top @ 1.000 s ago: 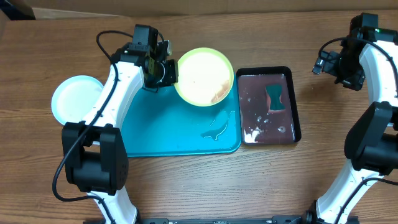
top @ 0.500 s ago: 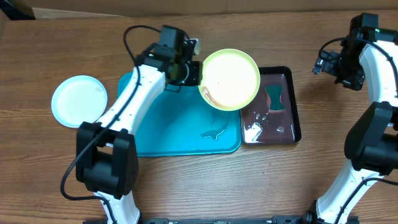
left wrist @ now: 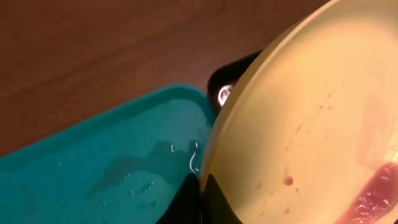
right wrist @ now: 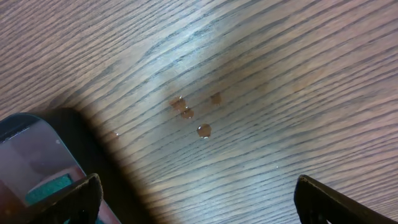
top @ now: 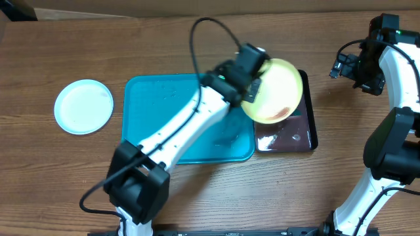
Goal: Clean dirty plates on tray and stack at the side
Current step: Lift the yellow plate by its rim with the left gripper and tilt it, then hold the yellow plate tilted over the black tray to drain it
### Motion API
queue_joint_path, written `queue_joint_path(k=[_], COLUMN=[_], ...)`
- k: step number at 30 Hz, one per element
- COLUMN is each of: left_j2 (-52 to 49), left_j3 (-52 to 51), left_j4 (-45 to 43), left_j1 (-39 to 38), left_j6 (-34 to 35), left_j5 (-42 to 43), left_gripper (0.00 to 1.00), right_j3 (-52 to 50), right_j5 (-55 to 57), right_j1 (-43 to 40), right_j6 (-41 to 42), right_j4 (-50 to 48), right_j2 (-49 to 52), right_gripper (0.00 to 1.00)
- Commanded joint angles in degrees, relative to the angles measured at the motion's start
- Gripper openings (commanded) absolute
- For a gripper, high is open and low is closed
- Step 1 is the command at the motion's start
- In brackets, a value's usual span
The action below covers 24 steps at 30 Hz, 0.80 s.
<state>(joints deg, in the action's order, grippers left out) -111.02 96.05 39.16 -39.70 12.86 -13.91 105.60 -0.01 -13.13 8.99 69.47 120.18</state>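
Observation:
My left gripper (top: 254,84) is shut on the rim of a yellow-green plate (top: 277,93) and holds it tilted above the left part of the small black tray. In the left wrist view the plate (left wrist: 311,118) fills the right side, with a red-brown smear (left wrist: 373,194) and small specks, and my fingertips (left wrist: 214,202) pinch its edge. The turquoise tray (top: 157,124) lies beneath my arm with water streaks on it and no plate on it. A pale plate (top: 83,106) rests on the table to the left. My right gripper (top: 341,67) hangs open over bare wood at the far right.
The black tray (top: 296,139) holds dark liquid and white foam; the plate hides much of it. Its corner with a green sponge (right wrist: 53,185) shows in the right wrist view. Several brown droplets (right wrist: 193,113) dot the wood beneath the right gripper (right wrist: 199,205).
My left arm has swung to the right with the yellow-green plate, from the turquoise tray's far edge to above the black tray, and the plate is now tilted. The right arm has not moved.

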Motion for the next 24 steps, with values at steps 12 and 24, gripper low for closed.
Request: queue_joint_path(k=[12, 24], left_j2=[1.3, 1.3], left_j3=[4.7, 4.7], left_j4=[-8.1, -21.1], left_j1=[-19.1, -22.9], left_j6=[-18.4, -36.3], left_j5=[-51.8, -66.0], left_gripper=[0.04, 0.04], right_j3=[0.8, 0.8], right_j5=[-0.1, 0.0], right_j1=[-0.2, -0.2], right_j6=[0.4, 0.4], right_j4=[-0.3, -0.3], right_j2=[-1.2, -1.2], right_gripper=[1.0, 1.0])
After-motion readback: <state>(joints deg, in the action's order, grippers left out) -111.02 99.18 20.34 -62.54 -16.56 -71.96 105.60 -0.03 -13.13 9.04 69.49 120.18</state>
